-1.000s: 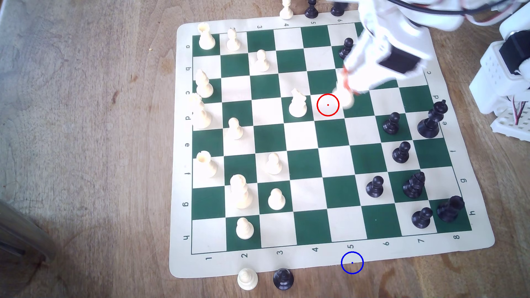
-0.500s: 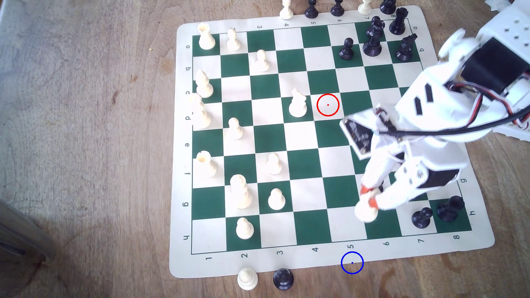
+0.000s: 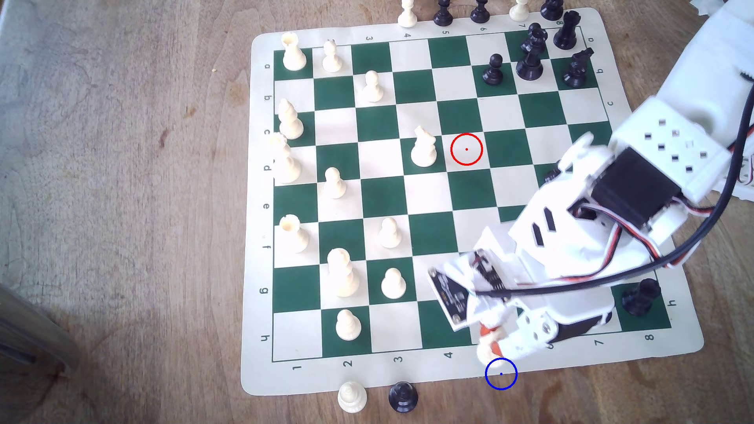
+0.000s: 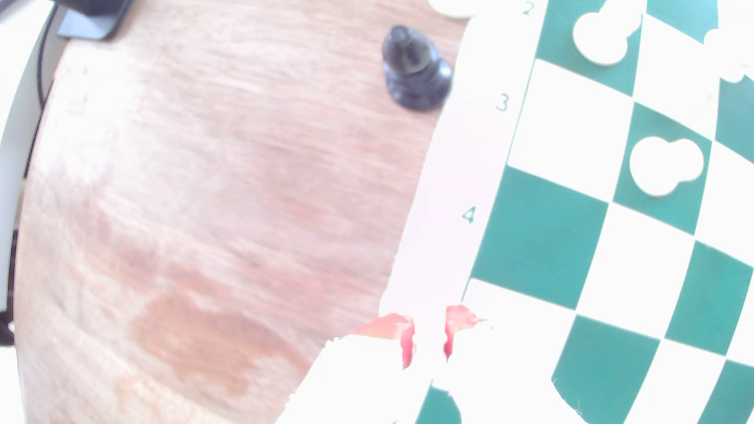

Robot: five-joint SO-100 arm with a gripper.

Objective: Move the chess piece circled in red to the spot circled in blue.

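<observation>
**Claw holds the piece just short of the blue ring**

The claw [image 3: 491, 342] is clamped on the chess piece circled in red [image 3: 487, 352], its orange-tipped fingers [image 3: 485, 329] pinching the cream piece near the top, the base hanging below them. The spot circled in blue [image 3: 501, 374] lies just beyond the claw, out past the board's printed edge on the mat's [image 3: 261, 383] pale border. The piece's base touches the ring's near rim; a short reach outward, then down, should centre it.

The gripper [image 3: 491, 344] has swung down the board from the red ring. It carried the cream piece [image 3: 486, 354] to the blue ring [image 3: 501, 374].
</observation>
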